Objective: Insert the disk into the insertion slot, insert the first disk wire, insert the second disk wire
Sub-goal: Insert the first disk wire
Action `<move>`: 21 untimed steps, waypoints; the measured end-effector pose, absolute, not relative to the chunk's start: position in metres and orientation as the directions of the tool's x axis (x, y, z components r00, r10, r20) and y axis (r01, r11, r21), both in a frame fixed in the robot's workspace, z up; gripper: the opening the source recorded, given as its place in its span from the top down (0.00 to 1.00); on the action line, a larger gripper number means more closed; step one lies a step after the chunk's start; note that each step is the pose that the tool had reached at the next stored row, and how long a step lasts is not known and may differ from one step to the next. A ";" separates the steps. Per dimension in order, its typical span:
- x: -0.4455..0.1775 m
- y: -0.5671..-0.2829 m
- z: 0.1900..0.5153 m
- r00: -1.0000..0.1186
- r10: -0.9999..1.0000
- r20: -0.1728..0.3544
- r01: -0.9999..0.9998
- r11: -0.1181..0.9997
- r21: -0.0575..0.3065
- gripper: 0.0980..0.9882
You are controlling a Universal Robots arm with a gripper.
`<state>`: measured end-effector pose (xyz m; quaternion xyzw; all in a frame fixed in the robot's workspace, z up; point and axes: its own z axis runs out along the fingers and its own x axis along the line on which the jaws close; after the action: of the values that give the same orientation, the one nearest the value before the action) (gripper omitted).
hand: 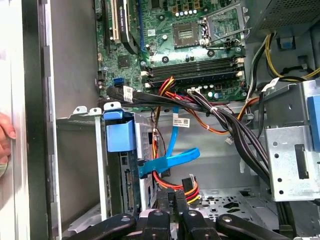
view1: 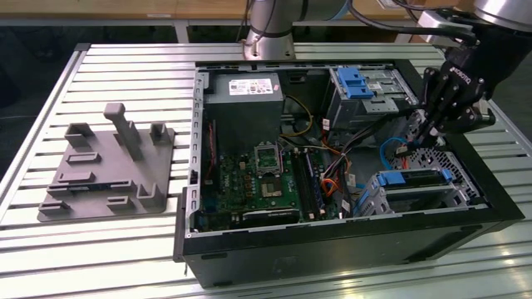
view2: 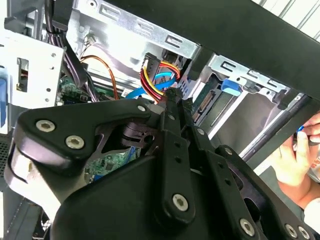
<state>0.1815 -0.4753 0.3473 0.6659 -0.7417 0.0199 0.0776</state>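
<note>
Claw [view2: 172, 96] looms closest in the second wrist view, closed, apparently pinching one red-and-yellow plug [view2: 156, 80] to bring it to the disk [view2: 206, 102]. One hand [view2: 292, 160] is just outside the case [view2: 250, 30].

First wrist view: one disk [hand: 127, 185], with one blue cable [hand: 167, 160] running to its edge.

Exterior view: the disk [view1: 415, 180] sits in the slot [view1: 470, 187] at the exterior view's near right, claw [view1: 413, 138] just above.

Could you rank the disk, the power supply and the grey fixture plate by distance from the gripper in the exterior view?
From the gripper:
1. The disk, right beside it.
2. The power supply, across the case.
3. The grey fixture plate, on the table outside.
</note>
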 end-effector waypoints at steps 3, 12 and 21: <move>0.182 -0.478 0.353 -0.101 -0.986 0.132 -0.991 0.111 0.075 0.93; 0.181 -0.495 0.353 -0.101 -0.990 0.094 -0.991 0.108 0.079 0.93; 0.181 -0.509 0.353 -0.100 -0.995 -0.004 -0.991 0.099 0.088 0.93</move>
<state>0.1808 -0.5090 0.3530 0.6702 -0.7409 -0.0341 0.0283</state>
